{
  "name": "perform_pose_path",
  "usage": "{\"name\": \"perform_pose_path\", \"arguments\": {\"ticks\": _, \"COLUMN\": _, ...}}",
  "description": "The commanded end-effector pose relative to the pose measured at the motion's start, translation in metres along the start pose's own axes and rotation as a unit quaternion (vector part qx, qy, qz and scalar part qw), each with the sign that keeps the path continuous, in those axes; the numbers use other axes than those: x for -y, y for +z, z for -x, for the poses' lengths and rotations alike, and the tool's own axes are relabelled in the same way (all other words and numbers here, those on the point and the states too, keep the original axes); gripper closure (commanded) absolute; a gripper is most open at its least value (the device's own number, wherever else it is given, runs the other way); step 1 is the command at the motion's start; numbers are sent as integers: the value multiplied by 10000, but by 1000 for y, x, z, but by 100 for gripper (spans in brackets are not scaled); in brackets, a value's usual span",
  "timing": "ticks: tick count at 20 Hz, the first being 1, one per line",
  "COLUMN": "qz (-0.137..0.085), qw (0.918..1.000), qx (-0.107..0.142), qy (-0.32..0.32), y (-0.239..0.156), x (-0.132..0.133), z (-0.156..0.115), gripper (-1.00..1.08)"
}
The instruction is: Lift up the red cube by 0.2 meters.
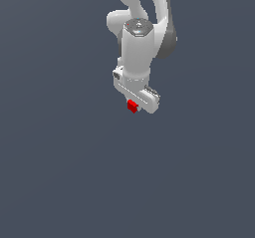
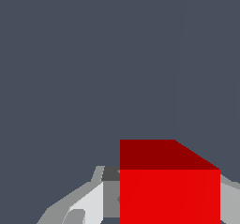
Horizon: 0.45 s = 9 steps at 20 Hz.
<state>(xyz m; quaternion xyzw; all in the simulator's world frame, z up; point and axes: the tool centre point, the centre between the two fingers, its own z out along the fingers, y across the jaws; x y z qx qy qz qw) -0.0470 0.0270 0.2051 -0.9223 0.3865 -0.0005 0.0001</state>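
Your red cube (image 1: 132, 105) sits directly under the white gripper (image 1: 134, 104), tucked against the underside of the hand. In the exterior view it shows as a small bright red block, partly covered by the gripper body, which lies at about 1 o'clock from it. You see only dark grey-blue background around and below it; nothing in that view tells you whether the cube touches a surface.

In the wrist view the red cube (image 2: 169, 195) sits low in the frame, right of centre, with a bright front face and a darker red face above it. Grey and white fingers (image 2: 89, 204) flank it, one at its 9 o'clock side touching the cube's edge, and a sliver of another at its 3 o'clock side. So the jaws stand closed against the cube on both sides, clamped on it.

Moving outward, the white arm (image 1: 137, 43) rises from the gripper toward 12 o'clock in the exterior view, its wrist column upright and a bulky joint behind it at about 1 o'clock.
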Motion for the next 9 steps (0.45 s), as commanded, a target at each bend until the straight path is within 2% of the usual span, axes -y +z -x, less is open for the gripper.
{"name": "perform_pose_path", "arguments": {"ticks": 1, "qz": 4, "qw": 10000, "qx": 2, "qy": 0, "y": -13, "x": 0, "z": 0, "gripper": 108}}
{"name": "perform_pose_path", "arguments": {"ticks": 9, "qz": 3, "qw": 10000, "qx": 3, "qy": -5, "y": -25, "x": 2, "z": -1, "gripper": 108}}
